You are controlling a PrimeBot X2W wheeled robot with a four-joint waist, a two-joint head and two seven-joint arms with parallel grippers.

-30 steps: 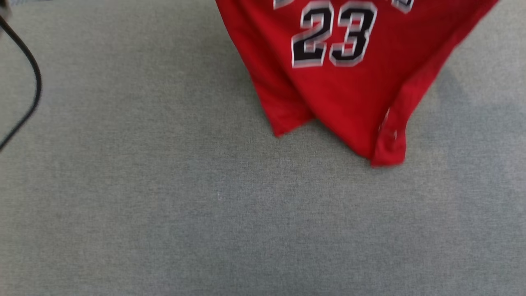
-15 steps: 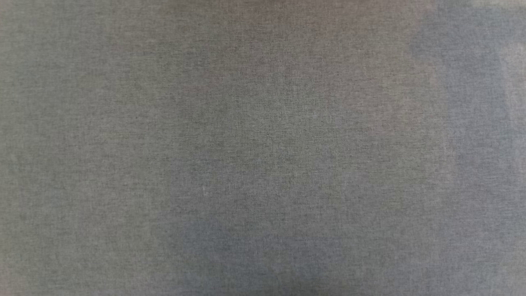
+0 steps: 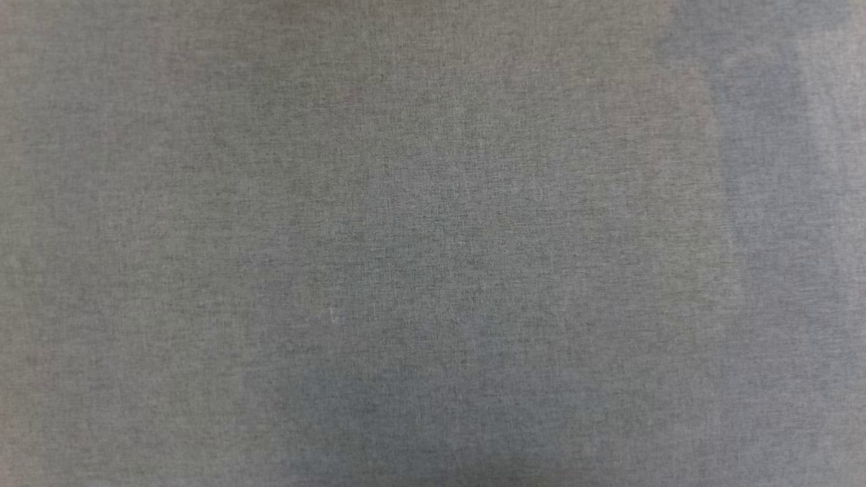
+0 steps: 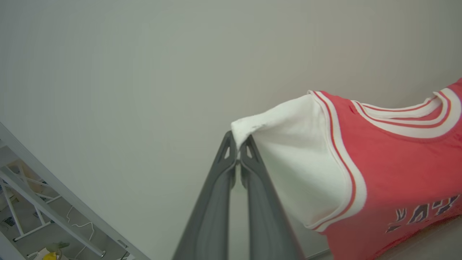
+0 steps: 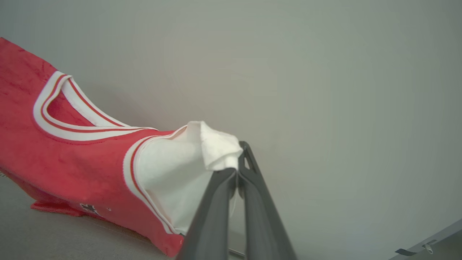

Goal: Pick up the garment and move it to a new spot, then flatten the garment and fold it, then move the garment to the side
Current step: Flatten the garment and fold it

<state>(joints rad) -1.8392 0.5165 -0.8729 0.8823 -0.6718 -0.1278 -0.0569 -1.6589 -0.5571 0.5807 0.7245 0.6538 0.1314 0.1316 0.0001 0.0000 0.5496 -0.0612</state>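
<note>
Up before a pale wall (image 4: 144,72), our left gripper (image 4: 238,153) and right gripper (image 5: 237,173) each pinch a white sleeve (image 4: 296,159) of the shirt (image 4: 389,159) stretched between them; our head view gives grey cloth (image 3: 433,243).

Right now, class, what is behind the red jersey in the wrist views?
A plain pale wall stands behind the red jersey. The stretch of wall directly behind the cloth is covered, as is the jersey's back.

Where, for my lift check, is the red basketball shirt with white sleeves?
Wrist views: the shirt hangs between left gripper and right gripper, each pinching one sleeve.
</note>
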